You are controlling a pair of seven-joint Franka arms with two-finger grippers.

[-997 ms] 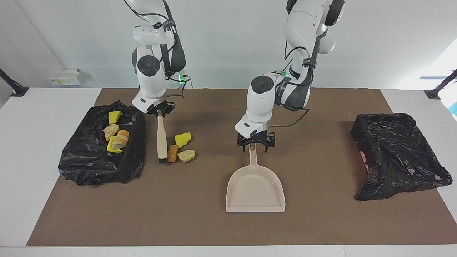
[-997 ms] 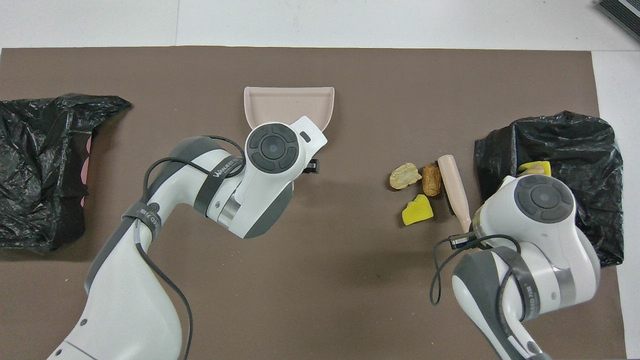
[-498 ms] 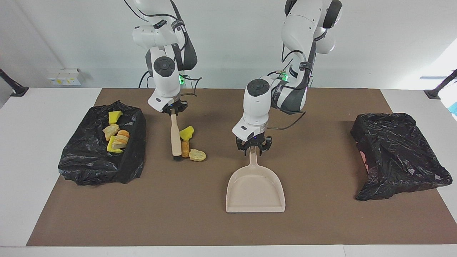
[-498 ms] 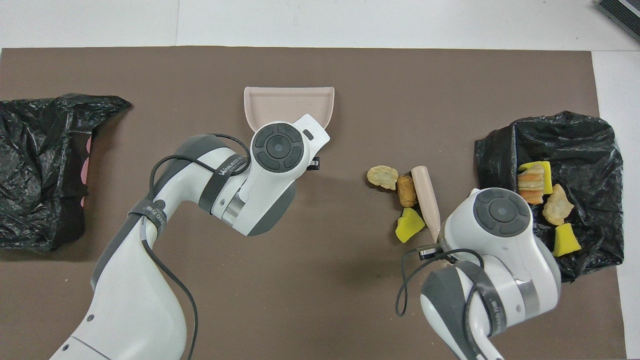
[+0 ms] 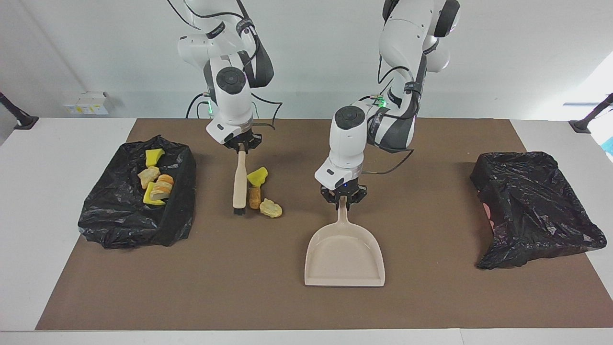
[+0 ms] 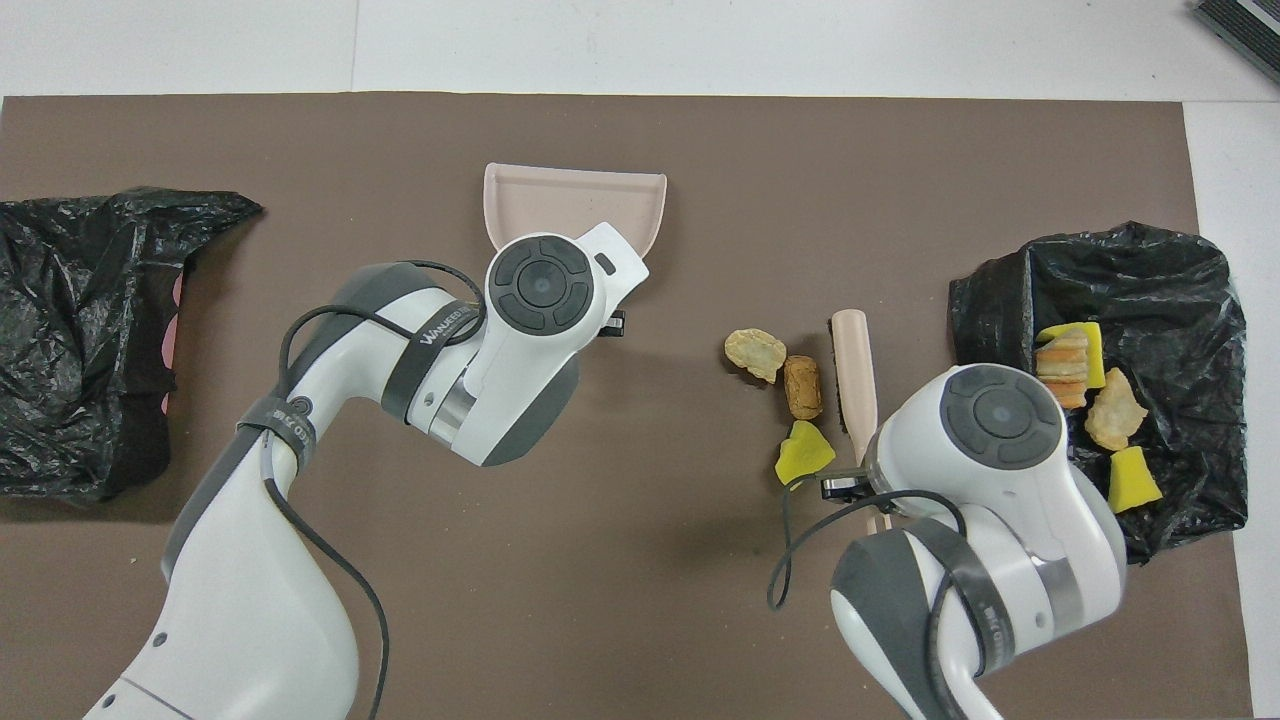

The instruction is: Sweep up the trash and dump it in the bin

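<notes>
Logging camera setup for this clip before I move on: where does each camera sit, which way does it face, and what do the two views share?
Facing view: high across the table, looking at both arms' fronts; left tool on the dustpan handle, right tool on the brush.
Overhead view: above the robots' end, looking steeply down; both arms enter from the bottom.
Shared: dustpan, brush, three loose trash pieces, both black bags, half a turn apart.
</notes>
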